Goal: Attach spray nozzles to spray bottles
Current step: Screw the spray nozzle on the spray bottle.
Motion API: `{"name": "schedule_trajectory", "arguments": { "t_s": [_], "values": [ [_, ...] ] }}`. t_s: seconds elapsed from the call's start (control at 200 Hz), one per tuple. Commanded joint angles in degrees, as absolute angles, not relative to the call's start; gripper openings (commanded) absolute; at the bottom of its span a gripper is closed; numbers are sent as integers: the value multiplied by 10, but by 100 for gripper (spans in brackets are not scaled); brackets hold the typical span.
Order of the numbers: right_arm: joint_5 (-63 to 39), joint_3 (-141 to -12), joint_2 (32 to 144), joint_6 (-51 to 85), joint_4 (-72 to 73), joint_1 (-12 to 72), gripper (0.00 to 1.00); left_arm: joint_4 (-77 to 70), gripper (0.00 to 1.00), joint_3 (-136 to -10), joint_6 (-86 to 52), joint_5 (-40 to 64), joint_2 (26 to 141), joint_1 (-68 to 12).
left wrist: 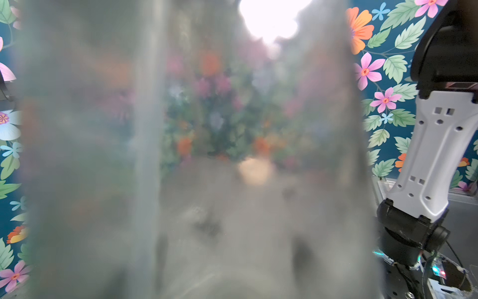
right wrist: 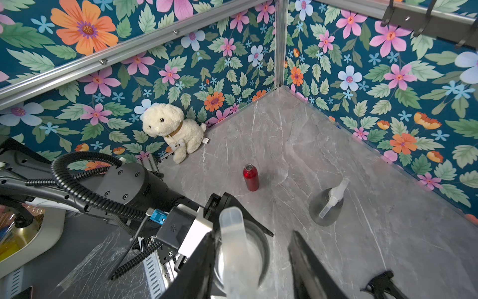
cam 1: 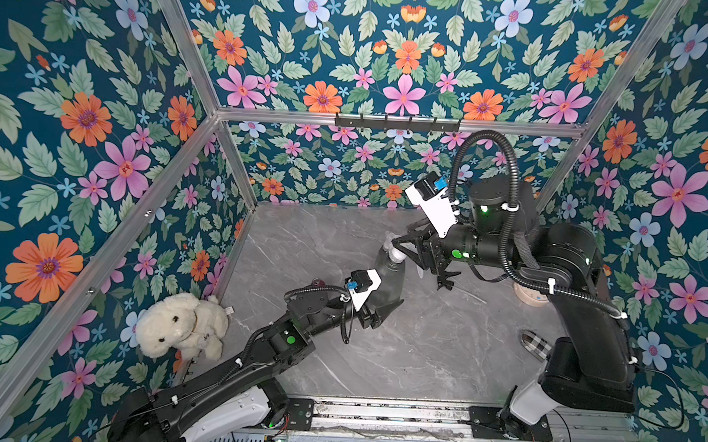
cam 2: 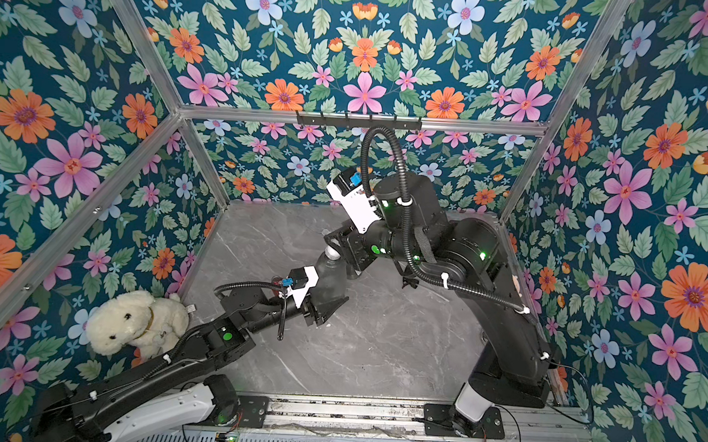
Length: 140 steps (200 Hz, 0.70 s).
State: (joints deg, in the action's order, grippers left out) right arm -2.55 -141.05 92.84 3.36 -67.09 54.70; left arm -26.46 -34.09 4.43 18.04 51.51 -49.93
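Note:
A smoky-grey cone spray bottle (cam 1: pixel 387 278) (cam 2: pixel 333 280) leans over the table's middle, and my left gripper (cam 1: pixel 381 311) (cam 2: pixel 322 308) is shut on its lower body. In the left wrist view the bottle wall (left wrist: pixel 207 181) fills the picture. A whitish spray nozzle (cam 1: pixel 393 249) (right wrist: pixel 232 246) sits on its neck. My right gripper (cam 1: pixel 402 250) (right wrist: pixel 252 234) straddles this nozzle with its fingers spread; one finger (right wrist: pixel 201 264) is close beside the nozzle and the other (right wrist: pixel 310 269) stands clear of it. A second grey bottle (right wrist: pixel 327 207) carries a nozzle. A red bottle (right wrist: pixel 251 177) stands bare. A black nozzle (right wrist: pixel 382 284) (cam 1: pixel 445 278) lies on the table.
A cream plush dog (cam 1: pixel 182 325) (right wrist: pixel 173 129) sits in the left corner against the wall. A beige round item (cam 1: pixel 531 295) and a checked item (cam 1: pixel 535 344) lie by the right arm's base. Floral walls enclose the marble table (cam 1: pixel 399 357).

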Motion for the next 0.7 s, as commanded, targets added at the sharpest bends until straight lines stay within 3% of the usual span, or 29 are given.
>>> {"name": "schedule_trajectory", "arguments": {
  "t_s": [0.0,0.18,0.49,0.695],
  "values": [
    [-19,-1399,910,23,-594,548,53,-299,0,-340,38,178,517,-501],
    [4,-1367,874,16,-537,554,62,-315,0,-336,33,167,515,-500],
    [-74,-938,632,30,-214,554,69,-359,0,-318,24,129,504,-499],
    [-93,-847,591,19,-146,554,70,-375,0,-313,27,126,504,-499]
  ]
}}
